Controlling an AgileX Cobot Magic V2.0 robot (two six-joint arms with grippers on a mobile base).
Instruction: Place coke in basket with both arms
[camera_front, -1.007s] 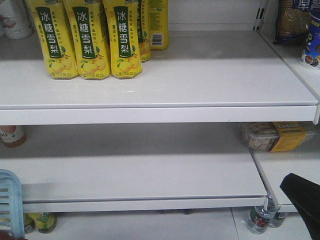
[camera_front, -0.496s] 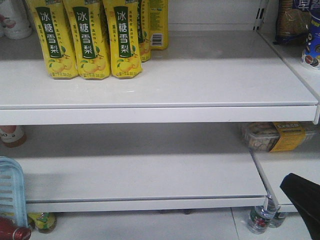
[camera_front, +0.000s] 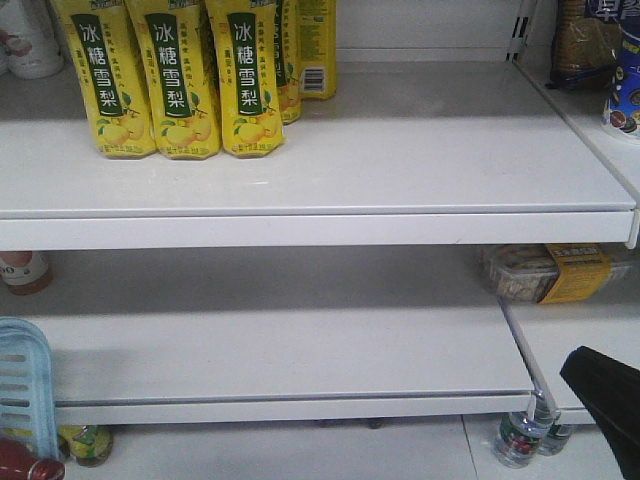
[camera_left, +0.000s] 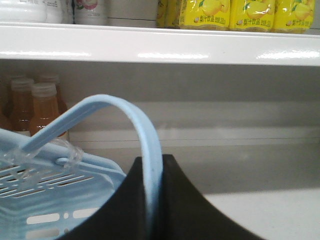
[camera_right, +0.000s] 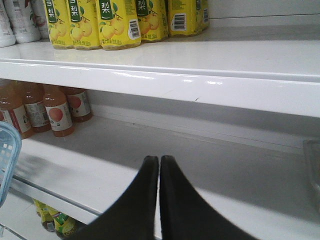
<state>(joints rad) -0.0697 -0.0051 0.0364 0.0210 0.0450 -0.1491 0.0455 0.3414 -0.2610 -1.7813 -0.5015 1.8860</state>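
A: Starting at the left, where's the small glossy red coke bottle (camera_front: 25, 462)?

B: Bottom-left corner of the front view, red cap just showing, right below the light-blue slotted plastic basket (camera_front: 22, 385). Whether it's inside or only beside it, I can't tell.

A: And the left black wedge gripper (camera_left: 151, 200)?

B: Clenched on the basket's flat light-blue strap handle (camera_left: 142, 131), which runs down between its jaws.

A: So it should hold the basket level and steady?

B: I'd say so; a tilt could roll the bottle. Further right, the right black wedge gripper (camera_right: 159, 172) has its fingers pressed together on nothing, over the white metal shelf (camera_right: 220, 175). It's best kept off the shelf edge.
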